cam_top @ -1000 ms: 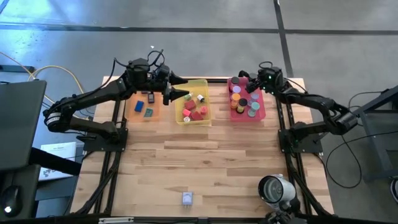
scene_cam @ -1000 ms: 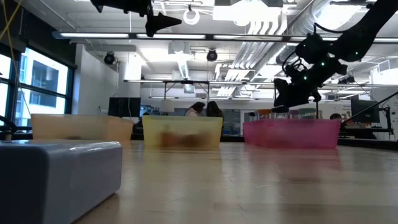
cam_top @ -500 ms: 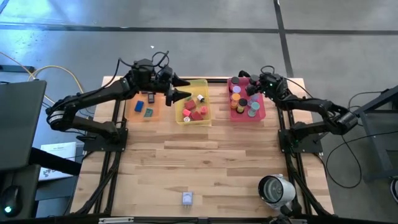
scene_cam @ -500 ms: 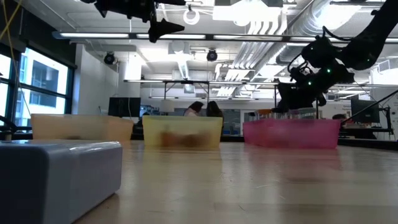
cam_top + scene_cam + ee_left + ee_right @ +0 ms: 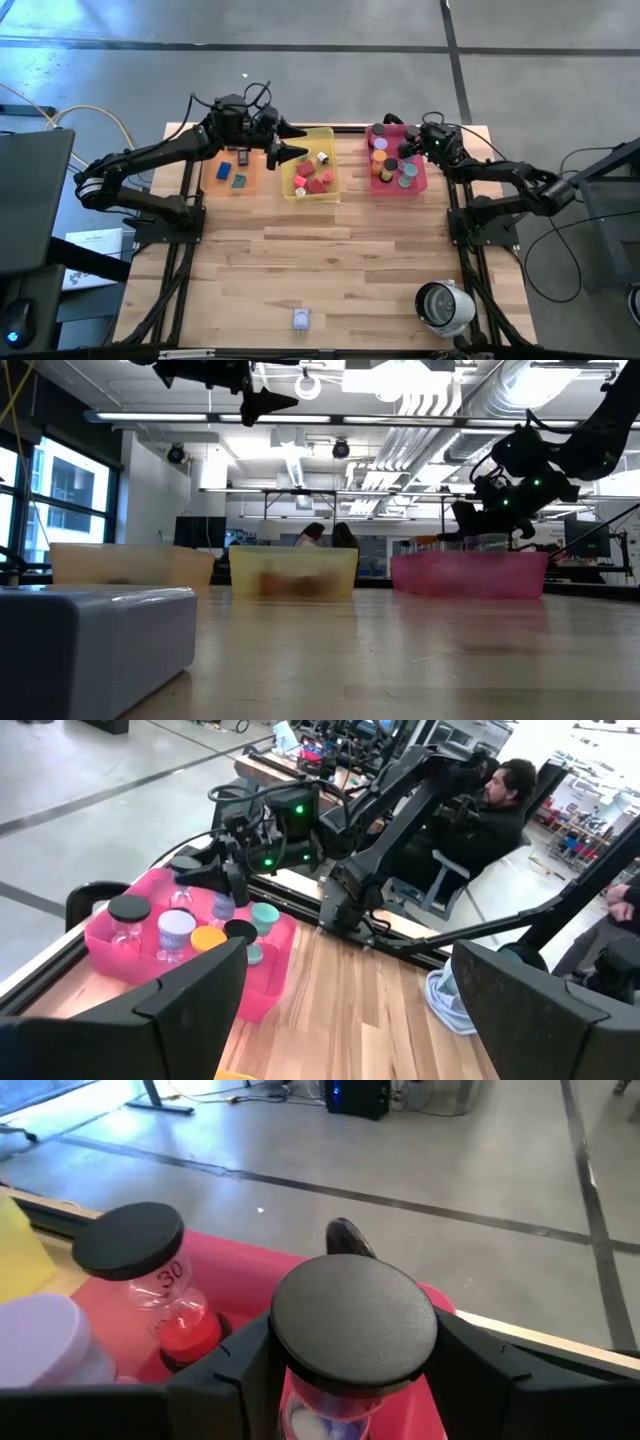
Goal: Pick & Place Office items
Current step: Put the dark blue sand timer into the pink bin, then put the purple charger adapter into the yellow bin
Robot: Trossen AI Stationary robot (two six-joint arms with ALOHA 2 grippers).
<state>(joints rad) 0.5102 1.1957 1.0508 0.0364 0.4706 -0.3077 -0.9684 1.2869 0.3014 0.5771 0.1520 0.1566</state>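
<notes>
Vials crowd the pink tray, and the black-capped vial is the one that matters. It stands upright, its long axis vertical, with its round cap sitting flat just above the finger line. It lies dead centre in the right gripper, neither ahead of it nor off to a side. The fingers flank the body under the cap on both sides, clenched against it as far as the right wrist view shows, so I judge the vial grasped. Its base is hidden, so I cannot tell whether it rests on the tray floor or hangs free.

Just ahead of the gripper and to one side stands a second black-capped vial with red contents, apart from the held one. A lavender-capped vial stands nearer on that same side. With these two neighbours so close, the move probably has to run downward, lowering the vial into the tray.

The low view puts the right gripper just over the tray's rim. The left gripper hovers well apart, high over the yellow tray. Its fingers are spread wide and hold nothing. The right arm is plainly the nearer one.
</notes>
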